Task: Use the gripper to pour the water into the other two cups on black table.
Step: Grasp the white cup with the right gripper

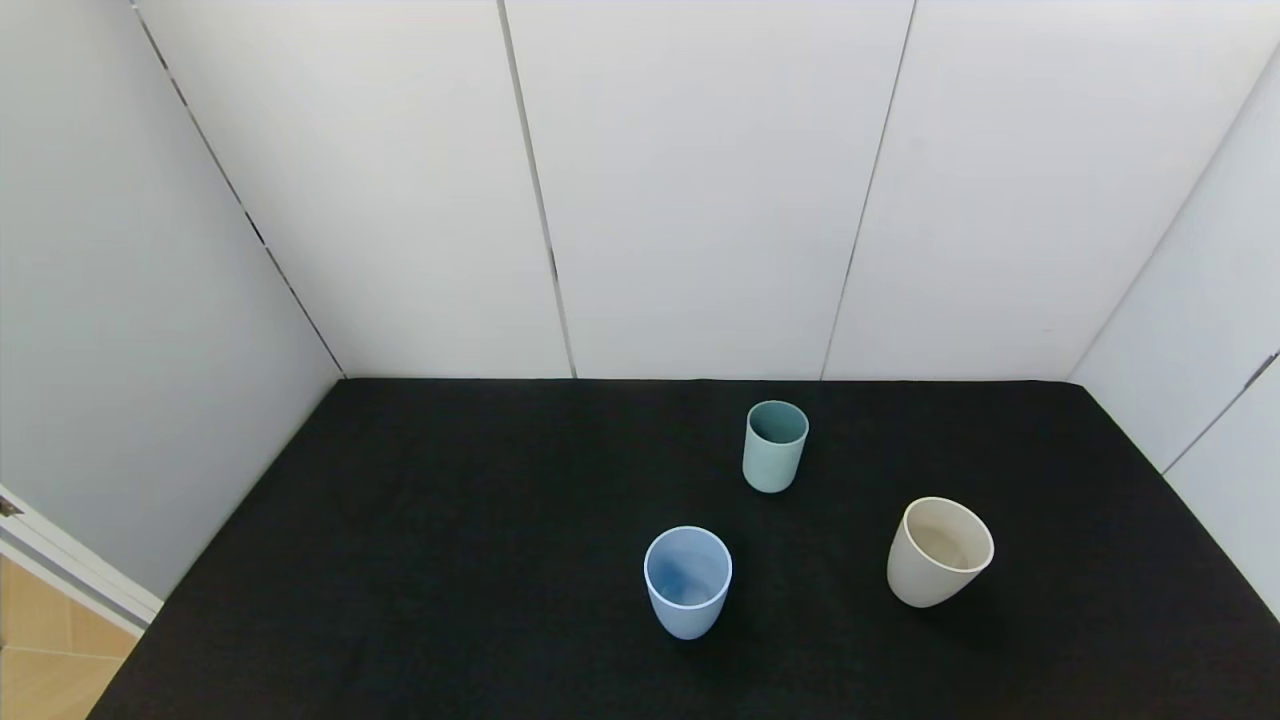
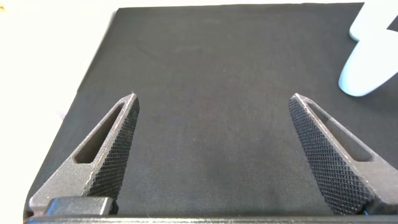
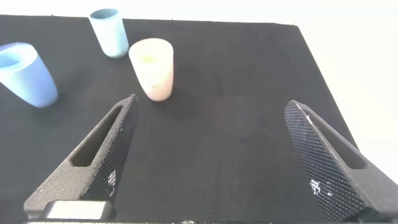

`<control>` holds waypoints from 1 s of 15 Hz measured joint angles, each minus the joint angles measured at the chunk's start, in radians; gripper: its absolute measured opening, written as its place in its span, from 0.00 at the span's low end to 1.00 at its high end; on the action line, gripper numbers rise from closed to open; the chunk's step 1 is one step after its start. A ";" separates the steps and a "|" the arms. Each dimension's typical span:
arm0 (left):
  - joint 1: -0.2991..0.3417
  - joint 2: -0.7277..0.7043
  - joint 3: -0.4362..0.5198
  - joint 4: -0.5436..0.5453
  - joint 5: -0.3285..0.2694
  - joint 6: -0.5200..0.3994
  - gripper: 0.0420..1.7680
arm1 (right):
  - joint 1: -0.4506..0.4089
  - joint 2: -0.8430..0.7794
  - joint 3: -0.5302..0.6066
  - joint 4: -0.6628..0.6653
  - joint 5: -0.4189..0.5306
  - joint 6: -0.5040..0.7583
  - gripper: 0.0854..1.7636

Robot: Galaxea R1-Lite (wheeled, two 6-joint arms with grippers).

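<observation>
A: White panelled walls (image 1: 700,190) on three sides, dark seams running down. Strip of wood-toned floor (image 1: 40,650) at near left, outside the enclosure.

B: Noted. Work surface?

A: Black bench (image 1: 450,560), matte, cloth-like, filling the lower half of the head view. Carrying three cups, all upright, none touching.

B: Arms next, then cups by size.

A: Neither arm visible from the head. Left pincer (image 2: 212,106) seen only in its own wrist view: spread wide, textured fingers (image 2: 115,146) well apart, nothing between them, well above bare bench, one pale blue cup at the edge of that view. Right pincer (image 3: 211,112) likewise spread wide, nothing pinched, hovering over bare bench with all three cups ahead of it.

B: Cups?

A: Cream-beige cup (image 1: 938,551), widest, near the right side of the bench; nearest to the right pincer in that wrist view (image 3: 151,67). Contents hard to judge.

Light blue cup (image 1: 687,580), paler rim, nearest the robot, roughly centre, well left of the cream one; also seen from the right wrist (image 3: 26,73).

Teal-green cup (image 1: 775,445), slimmest, farther back, beyond and between the other two; seen too from the right wrist (image 3: 109,31). Inside in shadow, cannot tell whether holding water.

B: Contact anywhere?

A: None. Both pincers apart from every cup.
</observation>
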State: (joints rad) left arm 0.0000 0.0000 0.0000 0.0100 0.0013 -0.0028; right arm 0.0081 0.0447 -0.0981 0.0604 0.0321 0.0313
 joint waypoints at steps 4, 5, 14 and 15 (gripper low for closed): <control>0.000 0.000 0.000 0.000 0.000 0.000 0.97 | 0.004 0.219 -0.155 0.015 0.001 0.044 0.97; 0.000 0.000 0.000 0.000 0.000 0.000 0.97 | 0.004 0.293 -0.199 0.016 0.001 0.050 0.97; 0.000 0.000 0.000 0.000 0.000 0.000 0.97 | 0.006 0.920 -0.391 -0.040 0.010 0.061 0.97; 0.000 0.000 0.000 0.000 0.000 0.000 0.97 | 0.007 0.987 -0.394 -0.072 0.011 0.060 0.97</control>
State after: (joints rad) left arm 0.0000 0.0000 0.0000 0.0100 0.0009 -0.0023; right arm 0.0147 1.0319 -0.4921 -0.0119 0.0428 0.0917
